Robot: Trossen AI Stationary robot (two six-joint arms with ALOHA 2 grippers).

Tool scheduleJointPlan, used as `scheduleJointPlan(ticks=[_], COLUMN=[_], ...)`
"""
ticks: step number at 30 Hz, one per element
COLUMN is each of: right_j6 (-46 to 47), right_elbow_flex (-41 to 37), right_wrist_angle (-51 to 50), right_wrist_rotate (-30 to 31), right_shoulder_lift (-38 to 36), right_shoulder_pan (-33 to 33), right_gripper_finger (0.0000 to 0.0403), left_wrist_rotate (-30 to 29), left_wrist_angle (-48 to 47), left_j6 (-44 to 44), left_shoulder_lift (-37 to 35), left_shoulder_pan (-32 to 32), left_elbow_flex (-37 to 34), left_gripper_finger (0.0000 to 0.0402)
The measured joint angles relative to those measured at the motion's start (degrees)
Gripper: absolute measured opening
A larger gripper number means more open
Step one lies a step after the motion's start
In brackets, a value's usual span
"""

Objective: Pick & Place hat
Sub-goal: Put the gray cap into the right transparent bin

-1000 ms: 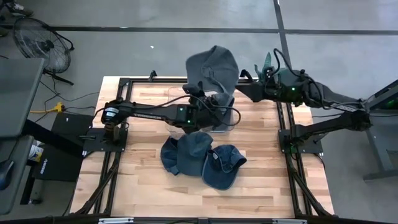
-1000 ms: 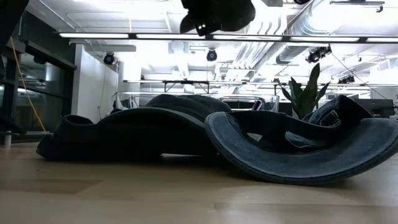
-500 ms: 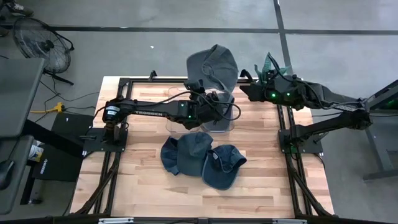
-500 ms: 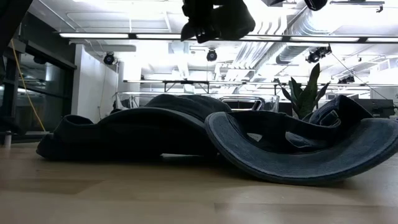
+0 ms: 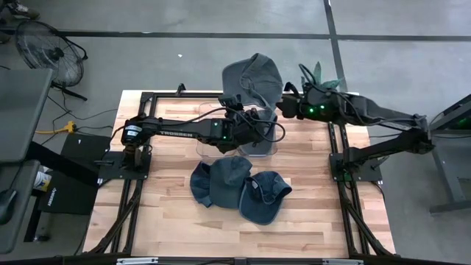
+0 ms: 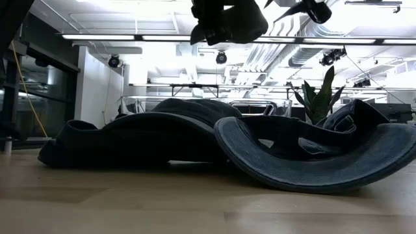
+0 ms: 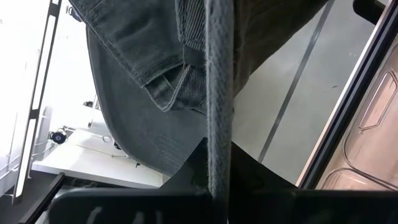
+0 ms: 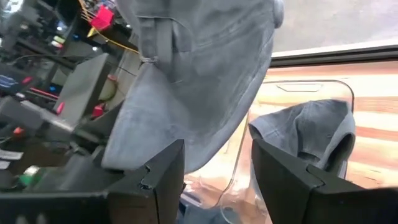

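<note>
Now I see my left hand (image 5: pixel 237 103) clamped tight on the gray hat (image 5: pixel 252 79), holding it up over the clear bin (image 5: pixel 254 136) at the far side of the tabletop (image 5: pixel 169 213). The hat hangs about where it did a second ago. What changed is my right arm: it has swung in toward the hat, and the right hand (image 5: pixel 285 107) is now just beside the hat's edge, with its fingers (image 8: pixel 155 180) part open and nothing between them. In the right wrist view the hat fills the space just ahead of those fingers, and a second gray hat (image 8: pixel 311 134) sits in the bin. Two blue hats (image 5: pixel 239 188) lie in a pile near the middle of the tabletop, same as before.
</note>
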Motion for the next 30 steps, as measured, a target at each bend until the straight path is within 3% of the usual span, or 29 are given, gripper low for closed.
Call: scheduleJointPlan(ticks=[9,18,30], right_j6=[-1.70,-4.27,-6.28], right_elbow_flex=[0.00,0.00,0.00], right_wrist_angle=[2.41,6.18,2.09], right_wrist_rotate=[-1.01,-5.85,-5.31], right_shoulder_lift=[0.66,2.76,3.95], right_shoulder_pan=[-4.54,-7.85,-8.49], right_gripper_finger=[0.0181,0.0181,0.0181], left_wrist_rotate=[0.00,0.24,0.01], left_wrist_angle=[0.06,0.87,0.84], left_j6=[0.00,0.30,1.40], left_shoulder_lift=[0.00,-0.02,-0.02], left_shoulder_pan=[0.00,0.00,0.00], left_elbow_flex=[0.00,0.00,0.00], left_gripper_finger=[0.0004,0.0004,0.0004])
